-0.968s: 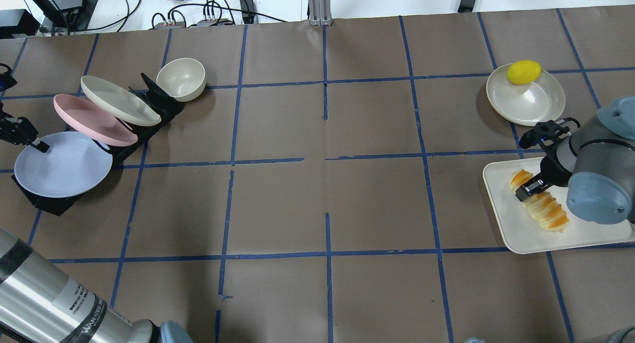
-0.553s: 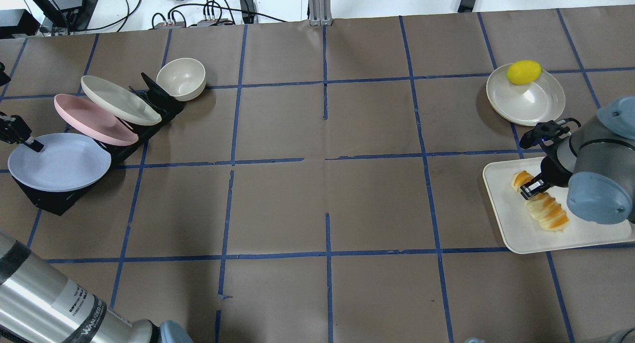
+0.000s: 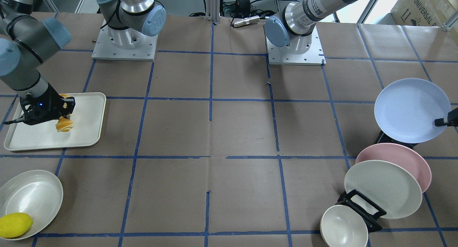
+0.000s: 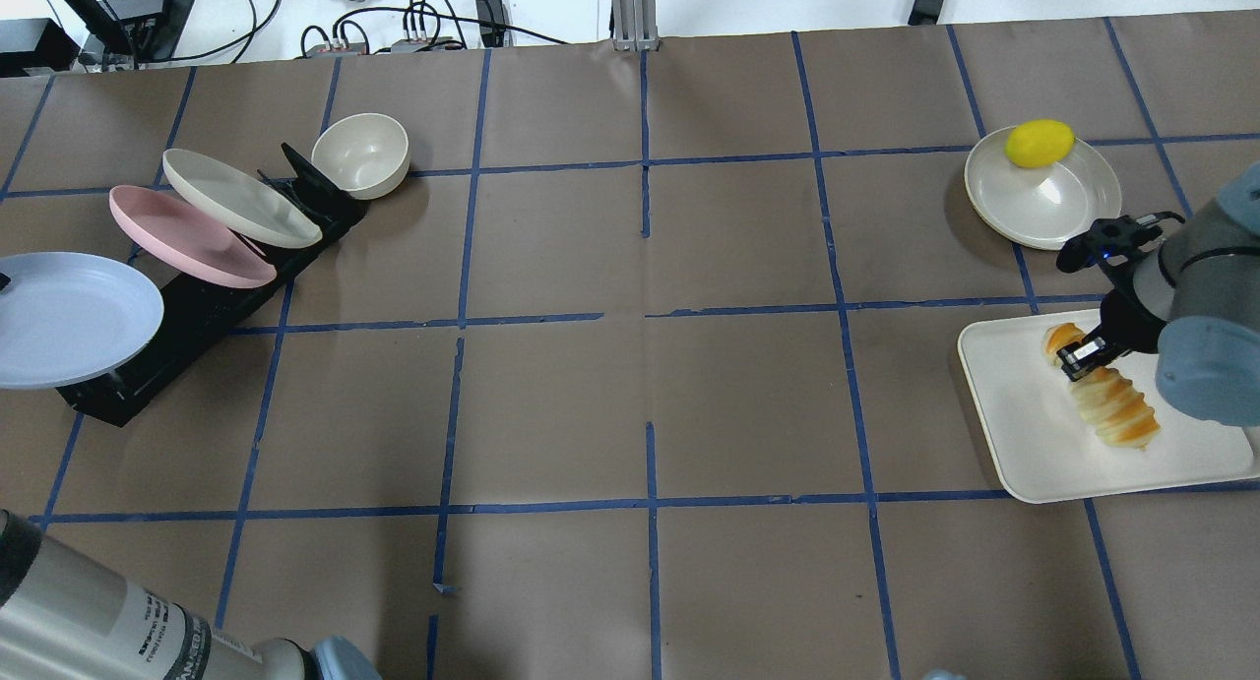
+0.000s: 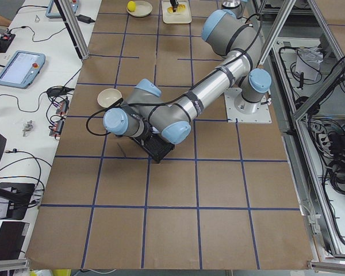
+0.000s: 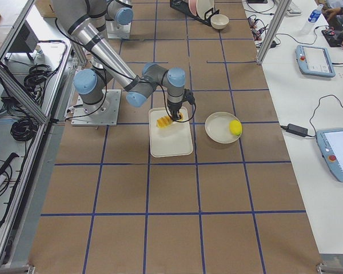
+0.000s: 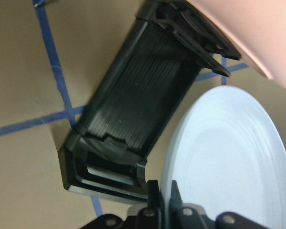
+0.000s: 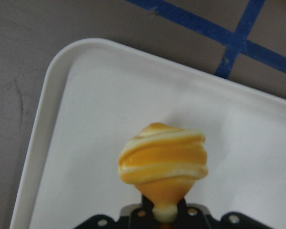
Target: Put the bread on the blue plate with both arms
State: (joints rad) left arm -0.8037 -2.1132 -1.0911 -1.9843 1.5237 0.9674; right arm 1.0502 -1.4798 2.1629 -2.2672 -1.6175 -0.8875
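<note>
The bread, a twisted orange and cream loaf, is held over the white tray at the table's right. My right gripper is shut on it near one end; the wrist view shows its tip sticking out over the tray. The blue plate is tilted at the far left, beside the black rack. My left gripper is shut on its rim; the wrist view shows the plate next to the rack's empty end slot.
A pink plate and a cream plate lean in the rack, with a cream bowl behind them. A lemon lies on a white plate beyond the tray. Blue tape lines cross the brown table.
My left gripper has carried the blue plate leftward, out of the rack's end slot. My right gripper has risen a little with the bread.
</note>
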